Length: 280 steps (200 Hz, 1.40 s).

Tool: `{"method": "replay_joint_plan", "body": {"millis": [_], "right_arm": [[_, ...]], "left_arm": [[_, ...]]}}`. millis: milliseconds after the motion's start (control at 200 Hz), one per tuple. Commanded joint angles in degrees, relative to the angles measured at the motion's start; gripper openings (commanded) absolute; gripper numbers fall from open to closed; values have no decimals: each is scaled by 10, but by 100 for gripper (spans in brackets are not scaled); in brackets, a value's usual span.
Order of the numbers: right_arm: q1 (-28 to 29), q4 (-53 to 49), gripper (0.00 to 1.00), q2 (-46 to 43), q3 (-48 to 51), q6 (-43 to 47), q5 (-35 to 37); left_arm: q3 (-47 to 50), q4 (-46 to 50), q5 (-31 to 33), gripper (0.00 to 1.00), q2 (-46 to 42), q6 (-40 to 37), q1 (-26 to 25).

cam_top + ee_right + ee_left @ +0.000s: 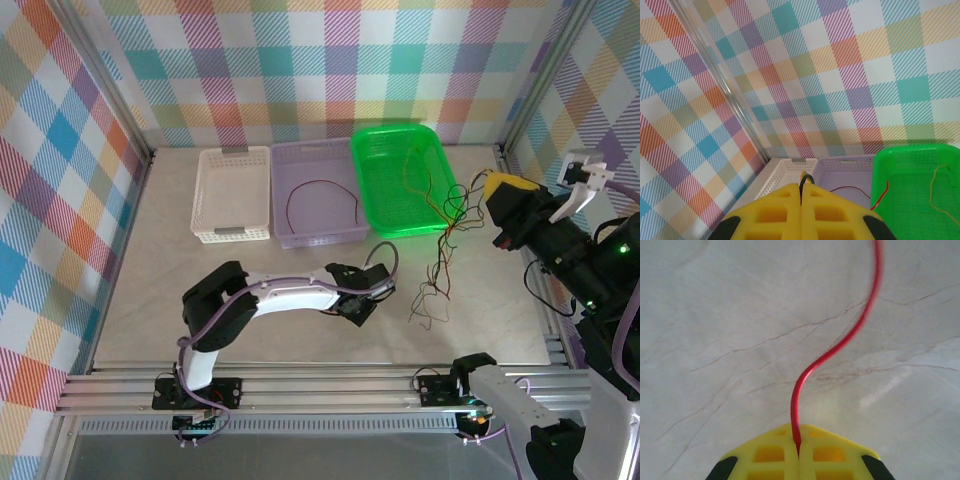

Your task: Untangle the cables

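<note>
A tangle of thin red, black and yellow-orange cables [437, 268] hangs from my raised right gripper [497, 183] down onto the marble table right of centre. In the right wrist view my right gripper [801, 187] is shut on a black and a yellow strand [808, 176] that loop out above its yellow fingertips. My left gripper [366, 297] sits low over the table, left of the tangle. Its yellow jaws [798, 447] are shut on one red cable [839, 346], which curves away across the table.
Three baskets line the back of the table: white [232, 231], purple [283, 190] with a red cable [322, 186] in it, and green [372, 190] with a yellow-orange strand [413, 170]. The plaid walls and metal frame posts close in the workspace.
</note>
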<state>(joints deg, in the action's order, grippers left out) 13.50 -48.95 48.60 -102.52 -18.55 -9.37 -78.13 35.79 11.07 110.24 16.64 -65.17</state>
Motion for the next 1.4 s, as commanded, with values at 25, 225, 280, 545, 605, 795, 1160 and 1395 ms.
{"method": "replay_joint_plan", "body": {"millis": [25,225,280,545,605,795,1160,1395], "right_arm": [[-1,24,0,-20,27,2,10],[-1,36,0,-44,83,-7,3],[-1,40,0,-49,96,-8,2],[-1,62,0,-62,154,-27,-22],[-1,69,0,-65,166,-30,-30],[-1,78,0,-65,183,-34,-37],[-1,94,0,-68,202,-36,-72],[-2,101,0,-77,218,-40,-90]], "left_arm": [[-4,40,20,0,-112,-9,-4],[-40,73,16,0,-223,-25,12],[-55,69,5,0,-250,-31,24],[-116,-9,-85,0,-303,-21,143],[-134,-36,-120,0,-294,-7,177],[-182,-122,-187,0,-244,31,255],[-234,-290,-265,0,-92,128,363],[-277,-313,-267,0,35,143,381]]}}
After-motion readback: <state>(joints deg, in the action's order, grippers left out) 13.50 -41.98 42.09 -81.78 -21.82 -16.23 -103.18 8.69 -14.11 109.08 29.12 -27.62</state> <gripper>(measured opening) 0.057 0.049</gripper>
